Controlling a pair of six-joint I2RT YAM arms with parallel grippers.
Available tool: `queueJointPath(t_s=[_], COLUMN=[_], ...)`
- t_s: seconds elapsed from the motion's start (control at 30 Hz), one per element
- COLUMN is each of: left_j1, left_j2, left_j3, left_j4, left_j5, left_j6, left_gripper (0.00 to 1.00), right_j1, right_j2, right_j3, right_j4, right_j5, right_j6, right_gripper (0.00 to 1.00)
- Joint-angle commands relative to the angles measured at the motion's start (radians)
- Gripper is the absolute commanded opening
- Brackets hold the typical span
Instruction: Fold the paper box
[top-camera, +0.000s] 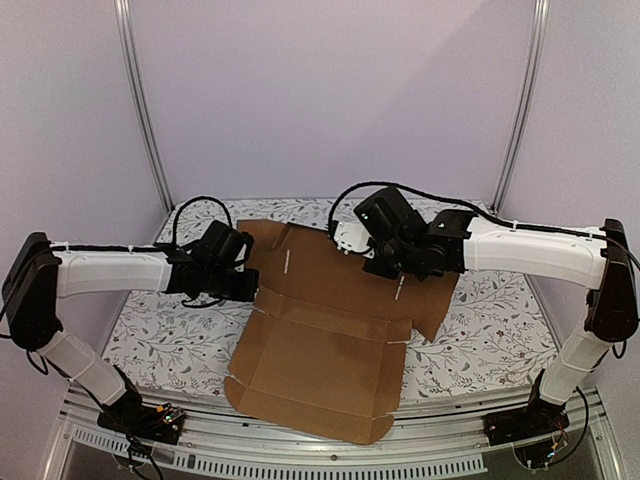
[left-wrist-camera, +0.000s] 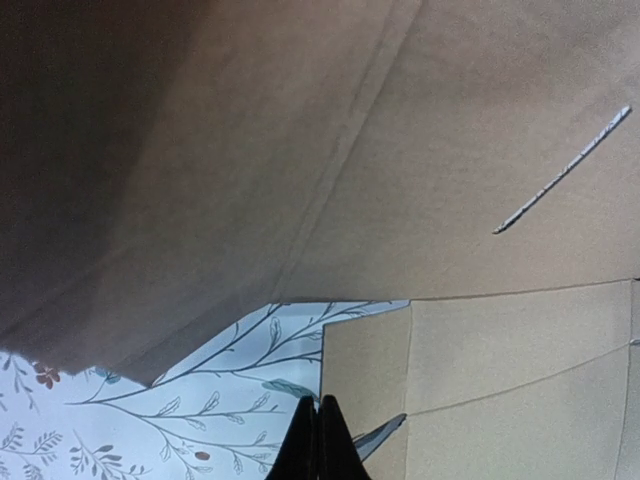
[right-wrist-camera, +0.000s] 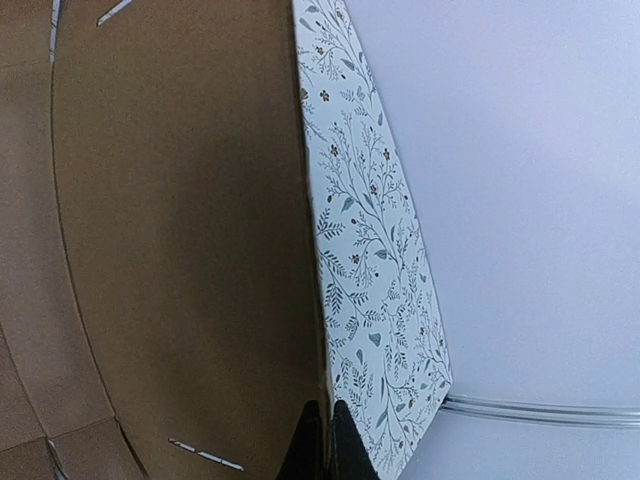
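One paper box (top-camera: 320, 340) is on the table (top-camera: 480, 335), its lid panel lifted up; left gripper (left-wrist-camera: 320, 440) is pressed closed, empty, and right gripper (right-wrist-camera: 322, 442) is closed on the edge of the lid panel, holding it.

**Top view.** Soft, even light from above. The walls (top-camera: 330, 90) are bright and almost shadeless, and the box (top-camera: 330, 340) is evenly lit. Faint, soft-edged shadows lie beneath the arms (top-camera: 110, 272). Focus is sharp throughout, without glare.

**Left wrist view.** Dim. The upper left corner falls to near black and brightens toward the lower right. The box surface nearest the lens is soft. The left gripper (left-wrist-camera: 318, 420) shows as a black silhouette.

**Right wrist view.** The wall (right-wrist-camera: 520, 180) is washed pale and featureless. The box is darker at mid-frame. The right gripper (right-wrist-camera: 325, 425) is a dark silhouette.
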Motion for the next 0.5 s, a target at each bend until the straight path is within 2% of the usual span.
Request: queueJointPath(t_s=[0.0,0.47], left_j1=[-0.008,-0.010], left_j2=[0.026,0.046], left_j3=[-0.027,-0.112], left_j4=[0.044,0.157], left_j5=[-0.059,-0.055], left_j6=[0.012,-0.004], left_gripper=[0.00,0.00], right_j1=[-0.002,-0.002], right_j2=[0.010,0.018], right_j3=[-0.002,0.012], right_j4=[-0.006,-0.015], right_j5=[-0.017,-0.035], right_j6=[0.040,0.061], right_gripper=[0.00,0.00])
